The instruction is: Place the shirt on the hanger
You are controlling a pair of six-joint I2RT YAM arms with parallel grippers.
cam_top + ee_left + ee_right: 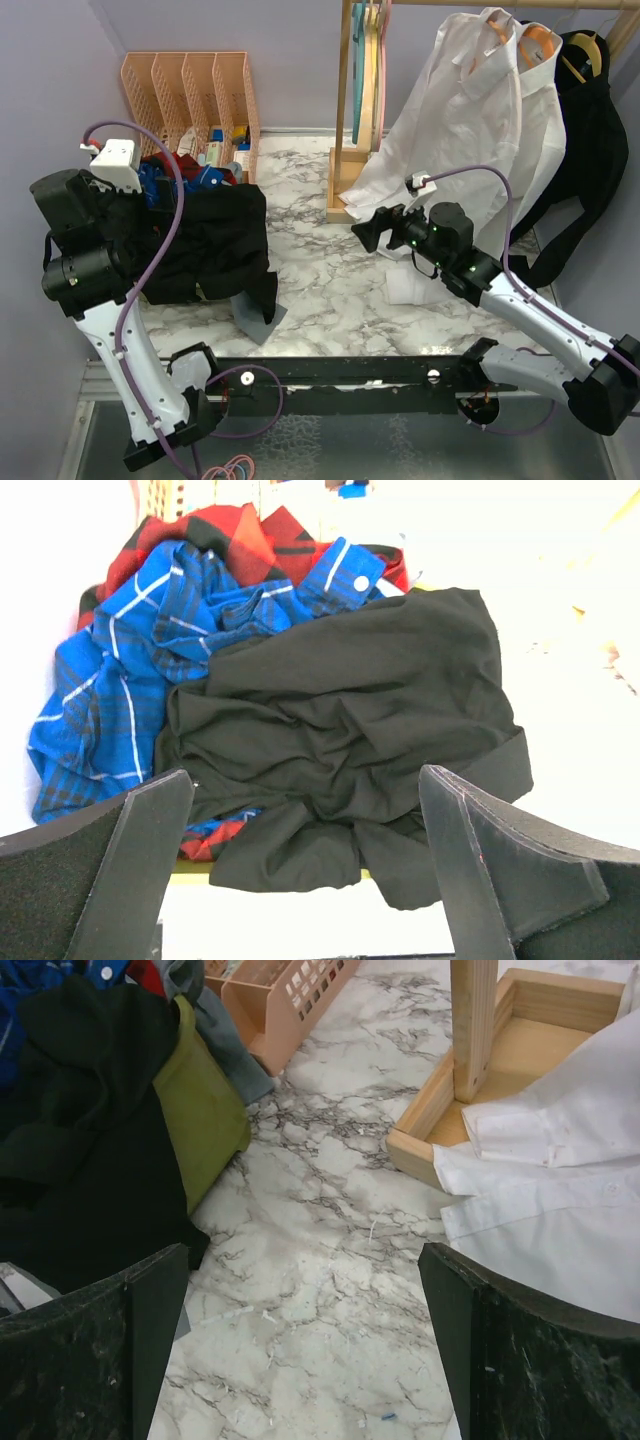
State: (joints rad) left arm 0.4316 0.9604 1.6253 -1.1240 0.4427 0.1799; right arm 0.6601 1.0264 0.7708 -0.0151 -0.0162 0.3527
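Note:
The black shirt point(215, 240) lies crumpled on top of a pile of clothes at the left of the marble table. In the left wrist view the shirt point(340, 720) fills the middle, just ahead of my left gripper point(305, 780), which is open and empty. In the top view that gripper is hard to tell from the dark cloth. My right gripper point(368, 232) is open and empty above the table's middle, right of the shirt point(80, 1160); it also shows in its own view point(302, 1255). A pink hanger point(382, 70) seems to hang among others on the rack post at the back.
A blue plaid garment point(120, 680) and a red plaid one point(240, 530) lie under the shirt. A peach basket point(190, 85) stands behind the pile. White dress shirts hang from the wooden rack's top rail. A black garment point(590, 150) hangs at the far right.

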